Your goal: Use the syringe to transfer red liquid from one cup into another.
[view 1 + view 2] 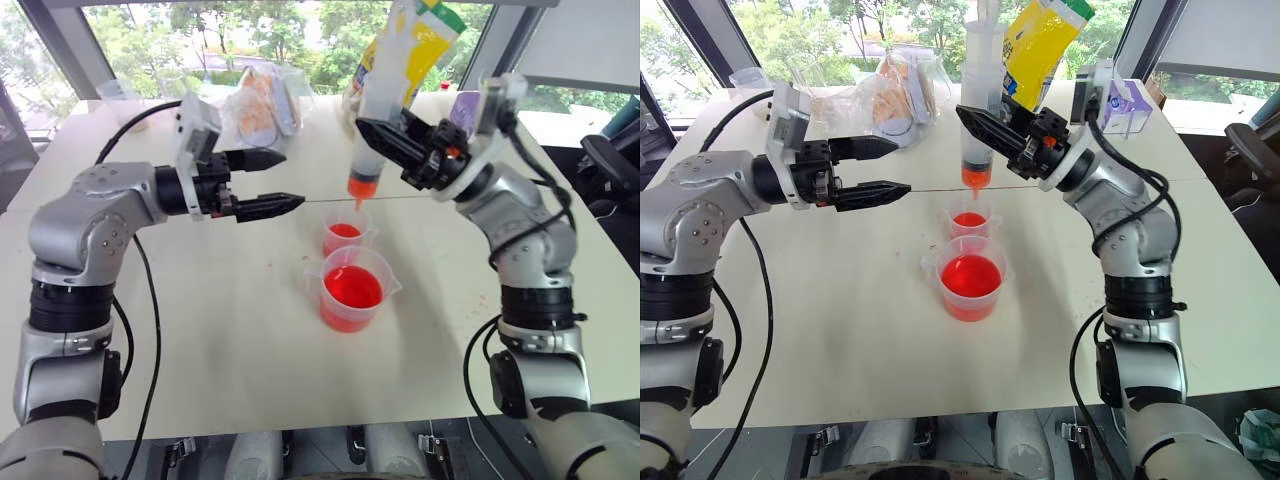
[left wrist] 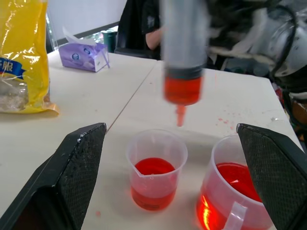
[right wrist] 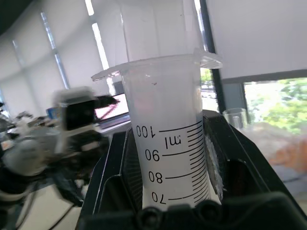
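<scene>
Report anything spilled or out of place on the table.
Small red droplets speckle the white table beside the larger beaker and small cup, likely drips of red liquid. Both stand upright; nothing is tipped.

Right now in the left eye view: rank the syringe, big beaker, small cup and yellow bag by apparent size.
1. Yellow bag, though its top is cut off by the frame.
2. Syringe, similar in length to the bag but thinner, and partly hidden.
3. Big beaker, closest to the camera.
4. Small cup, clearly smallest.

Yellow bag (image 2: 21, 52), purple tissue box (image 2: 84, 56)
</scene>
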### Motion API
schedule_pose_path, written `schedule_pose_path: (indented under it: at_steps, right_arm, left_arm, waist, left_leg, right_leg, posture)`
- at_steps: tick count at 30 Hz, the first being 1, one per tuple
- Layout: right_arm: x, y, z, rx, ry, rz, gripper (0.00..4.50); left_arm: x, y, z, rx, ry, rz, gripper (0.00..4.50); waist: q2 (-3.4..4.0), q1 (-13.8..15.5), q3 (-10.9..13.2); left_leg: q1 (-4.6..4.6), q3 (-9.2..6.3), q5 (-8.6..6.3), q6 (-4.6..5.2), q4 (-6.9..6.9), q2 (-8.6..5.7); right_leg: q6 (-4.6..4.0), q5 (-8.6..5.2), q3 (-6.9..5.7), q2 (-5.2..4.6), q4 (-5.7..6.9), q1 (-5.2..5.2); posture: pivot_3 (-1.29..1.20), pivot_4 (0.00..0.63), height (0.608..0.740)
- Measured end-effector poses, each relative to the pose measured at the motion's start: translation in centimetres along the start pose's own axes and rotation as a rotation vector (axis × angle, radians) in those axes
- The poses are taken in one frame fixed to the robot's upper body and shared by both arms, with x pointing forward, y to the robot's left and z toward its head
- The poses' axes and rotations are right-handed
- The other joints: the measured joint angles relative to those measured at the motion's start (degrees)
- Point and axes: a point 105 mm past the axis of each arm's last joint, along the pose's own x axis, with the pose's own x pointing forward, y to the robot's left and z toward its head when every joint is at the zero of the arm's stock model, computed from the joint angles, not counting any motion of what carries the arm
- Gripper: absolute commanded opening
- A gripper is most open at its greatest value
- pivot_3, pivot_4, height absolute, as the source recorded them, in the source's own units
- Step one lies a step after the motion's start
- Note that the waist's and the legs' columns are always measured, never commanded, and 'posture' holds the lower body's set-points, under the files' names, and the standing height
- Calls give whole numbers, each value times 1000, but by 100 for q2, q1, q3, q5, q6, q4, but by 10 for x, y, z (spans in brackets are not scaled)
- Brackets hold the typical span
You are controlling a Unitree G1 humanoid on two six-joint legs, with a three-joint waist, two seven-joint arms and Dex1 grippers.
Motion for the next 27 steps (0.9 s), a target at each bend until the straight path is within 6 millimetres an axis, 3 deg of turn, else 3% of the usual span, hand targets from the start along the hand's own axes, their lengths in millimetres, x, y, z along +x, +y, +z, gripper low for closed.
schedule_pose_path:
  at_steps: [6,17,27]
  right_arm:
    - [0,-13,-37,2,31,-45,1377]
    - [-7,-11,-53,-4,61,-50,1377]
    - [-6,-5,-57,1,72,-33,1377]
  left_arm:
    - [9,-10,13,-14,-53,-48,4475]
    - [42,-4,66,19,-252,-110,4475]
    - [69,1,47,-30,-200,-138,4475]
  waist:
    - [1,-4,1]
    - [1,-31,1]
    - [2,-13,1]
  left_leg:
    - [-3,-1,1,-1,-1,1]
    - [1,1,1,-2,-1,-1]
    - [0,1,2,-4,-1,-2]
  right_leg:
    - [0,0,0,0,2,-3]
    - [1,1,-1,0,3,-2]
    - [1,1,-1,-1,4,-2]
  posture:
    - [0,150,740]
    - [0,150,740]
    - [0,150,740]
